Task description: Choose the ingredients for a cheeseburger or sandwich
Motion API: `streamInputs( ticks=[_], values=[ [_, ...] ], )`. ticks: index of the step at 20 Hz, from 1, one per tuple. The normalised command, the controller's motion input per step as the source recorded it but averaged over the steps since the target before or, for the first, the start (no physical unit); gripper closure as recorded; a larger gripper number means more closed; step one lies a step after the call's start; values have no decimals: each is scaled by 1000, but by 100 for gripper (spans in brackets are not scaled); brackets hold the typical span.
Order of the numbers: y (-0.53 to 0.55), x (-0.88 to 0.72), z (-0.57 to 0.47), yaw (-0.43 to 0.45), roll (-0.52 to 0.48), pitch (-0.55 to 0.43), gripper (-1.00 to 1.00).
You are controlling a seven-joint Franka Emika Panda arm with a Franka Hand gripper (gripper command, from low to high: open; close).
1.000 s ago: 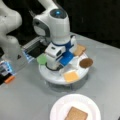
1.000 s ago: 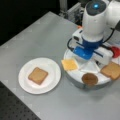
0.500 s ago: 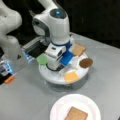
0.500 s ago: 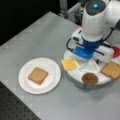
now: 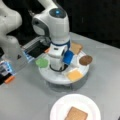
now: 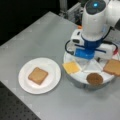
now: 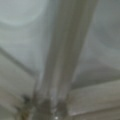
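A round white divided tray [image 5: 53, 78] [image 6: 80, 81] holds the ingredients: green lettuce [image 5: 41, 62], a yellow cheese square [image 5: 75, 75] [image 6: 71, 67], a brown patty [image 5: 85, 60] [image 6: 94, 78] and a tan bread slice [image 5: 76, 47] [image 6: 113, 67]. My gripper [image 5: 58, 67] reaches down into the middle of the tray, between the lettuce and the cheese, and the hand's body hides its fingertips. The wrist view shows only the white tray floor and its dividers, very close. In both front views a second bread slice [image 5: 76, 115] [image 6: 37, 75] lies alone on the white paper plate [image 5: 58, 110] [image 6: 25, 85].
A grey robot base [image 5: 10, 45] and a dark box with blue and orange parts [image 5: 6, 72] stand at a front view's left. A dark frame [image 5: 35, 48] sits just behind the tray. The grey table ends at a black perforated board [image 6: 12, 107].
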Motion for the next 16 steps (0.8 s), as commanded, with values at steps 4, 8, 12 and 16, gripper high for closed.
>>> streamInputs(
  ticks=[4,8,12,16],
  values=[
    [-132,-70,-58,663,58,70,-100],
    [-153,26,-98,685,-6,12,-100],
    [-170,143,-114,682,-7,16,-100],
    [-194,173,-111,515,-26,48,-100]
  ],
)
